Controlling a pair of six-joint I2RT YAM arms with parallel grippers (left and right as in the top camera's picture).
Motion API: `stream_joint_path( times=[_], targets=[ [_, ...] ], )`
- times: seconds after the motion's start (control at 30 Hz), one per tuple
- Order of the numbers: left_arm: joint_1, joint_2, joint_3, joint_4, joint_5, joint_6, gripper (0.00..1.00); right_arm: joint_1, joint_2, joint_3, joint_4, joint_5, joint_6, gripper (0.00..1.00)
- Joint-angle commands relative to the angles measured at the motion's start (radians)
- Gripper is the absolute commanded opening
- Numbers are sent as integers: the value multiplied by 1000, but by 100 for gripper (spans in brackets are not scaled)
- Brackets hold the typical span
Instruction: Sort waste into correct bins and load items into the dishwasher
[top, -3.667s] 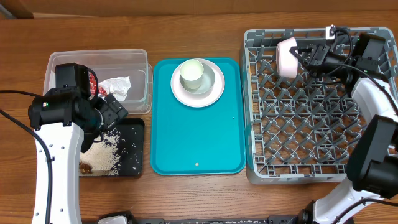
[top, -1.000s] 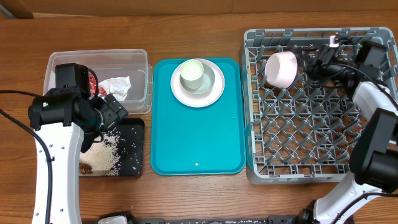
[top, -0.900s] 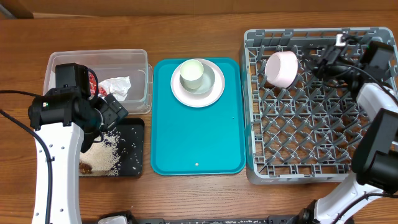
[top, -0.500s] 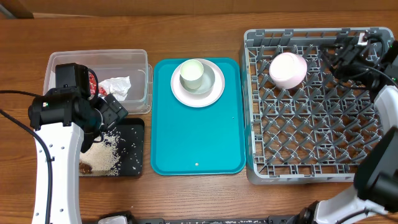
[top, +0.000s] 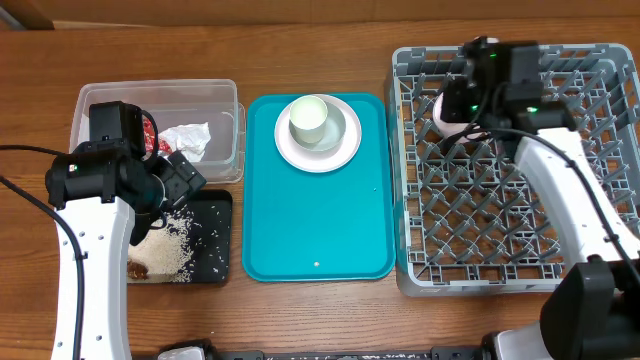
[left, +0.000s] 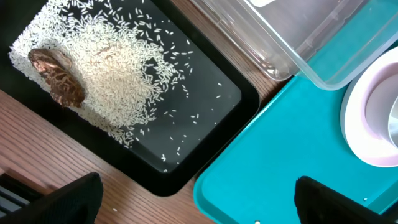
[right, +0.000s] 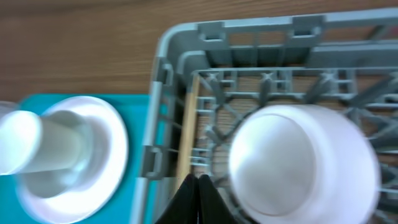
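Note:
A white bowl (right: 298, 163) lies mouth down in the grey dishwasher rack (top: 500, 230) at its far-left corner, and the overhead view shows it (top: 448, 113) partly under my right arm. My right gripper (right: 200, 194) is shut on nothing, above the rack's left wall beside the bowl. A small cup (top: 310, 118) stands on a small plate (top: 343, 147) on the teal tray (top: 320, 220). My left gripper (left: 199, 205) stands open and empty over the corner of the black tray (left: 205, 130), which holds rice (left: 106, 68) and a brown food bit (left: 57, 76).
The clear tub (top: 222, 100) at the back left holds a crumpled napkin (top: 188, 138) and a red wrapper (top: 150, 130). The left arm covers part of the tub and the black tray (top: 215, 245). Most of the rack's pegs are bare.
The bowl tipped from leaning on its side to mouth down. My right arm drew back right, then swung left over the bowl, and its jaws closed. The left arm has not moved.

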Motion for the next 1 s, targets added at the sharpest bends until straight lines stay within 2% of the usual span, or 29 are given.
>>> stream_joint_path(
  times=[0.0,0.37,0.57,0.67,0.83,0.97],
  targets=[
    [4,3,0,3,0,2,100,-3,19,-3,-2,197,-26,4],
    [4,3,0,4,0,2,100,-64,111,-3,-3,196,-23,4],
    [4,3,0,3,0,2,100,-66,110,-3,-24,397,-23,4],
    [4,3,0,4,0,2,100,-63,110,9,-30,408,-23,4],
    [4,3,0,3,0,2,100,-26,86,68,-89,271,-23,4],
    [4,3,0,4,0,2,100,18,44,108,-131,69,-23,16]
  ],
)
